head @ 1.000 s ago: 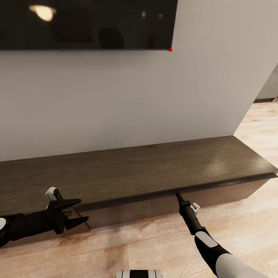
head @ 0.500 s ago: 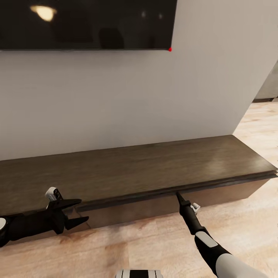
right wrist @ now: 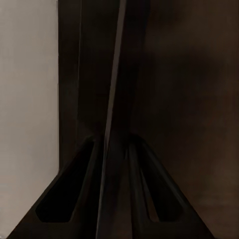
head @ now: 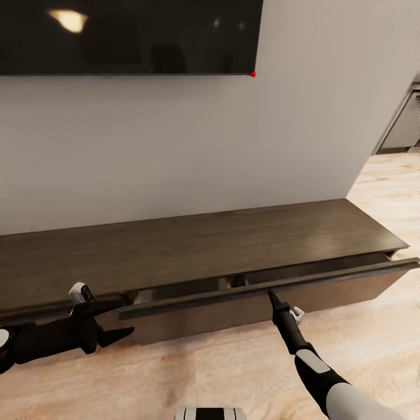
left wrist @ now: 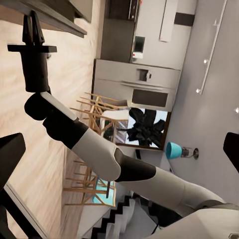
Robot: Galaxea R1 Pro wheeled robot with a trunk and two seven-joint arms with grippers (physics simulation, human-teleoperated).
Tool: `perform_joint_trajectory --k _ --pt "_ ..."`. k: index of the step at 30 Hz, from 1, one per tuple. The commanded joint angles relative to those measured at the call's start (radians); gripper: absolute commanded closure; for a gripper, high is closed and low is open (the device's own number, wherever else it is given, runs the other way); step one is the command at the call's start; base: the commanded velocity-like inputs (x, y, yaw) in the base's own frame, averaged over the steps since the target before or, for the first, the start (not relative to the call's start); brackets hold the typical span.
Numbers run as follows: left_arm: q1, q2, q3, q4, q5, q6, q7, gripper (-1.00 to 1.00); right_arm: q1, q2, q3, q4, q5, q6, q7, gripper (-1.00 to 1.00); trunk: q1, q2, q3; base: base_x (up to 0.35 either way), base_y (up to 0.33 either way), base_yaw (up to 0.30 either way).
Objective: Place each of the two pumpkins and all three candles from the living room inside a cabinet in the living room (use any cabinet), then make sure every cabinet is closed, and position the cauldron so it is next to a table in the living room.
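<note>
The right gripper [head: 271, 296] pinches the top edge of the cabinet [head: 233, 245] front panel [head: 262, 286], now ajar. Pull straight outward, evenly, so the thin lip doesn't slip. The left gripper [head: 116, 321] hangs wide open beside it.

A dark television [head: 128, 35] hangs on the pale grey wall [head: 175, 146]. Light wood floor [head: 233, 373] lies below.

A home's living room: a wall-mounted television [head: 128, 35] above a low wooden cabinet [head: 198, 251] (plank flooring [head: 233, 367] underfoot).
</note>
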Motion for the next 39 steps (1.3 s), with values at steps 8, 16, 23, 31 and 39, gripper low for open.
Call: perform_joint_trajectory --k 8,16,23,31,39 --pt "-0.002 0.001 -0.004 0.001 -0.006 0.000 -0.010 -1.00 -0.001 0.000 0.036 -0.002 0.001 0.001 0.017 1.00 -0.001 0.000 -0.001 -0.206 0.000 0.000" --pt "-0.002 0.001 -0.004 0.001 -0.006 0.000 -0.010 -1.00 -0.001 0.000 0.036 -0.002 0.002 0.001 0.011 1.00 -0.001 0.000 -0.001 -0.217 0.000 0.000" --pt "-0.002 0.001 -0.004 0.000 -0.006 0.000 -0.010 -1.00 -0.001 0.000 0.036 -0.002 0.002 0.000 0.011 1.00 -0.001 0.000 -0.001 -0.219 0.000 0.000" --pt "-0.002 0.001 -0.004 0.000 -0.006 0.000 -0.010 -1.00 -0.001 0.000 0.036 -0.003 0.002 0.001 0.011 1.00 -0.001 0.000 -0.001 -0.219 0.000 0.000" --pt "-0.002 0.001 -0.004 0.000 -0.006 0.000 -0.010 -1.00 -0.001 0.000 0.036 -0.003 0.002 0.001 0.011 1.00 -0.001 0.000 -0.001 -0.220 -0.016 0.000"
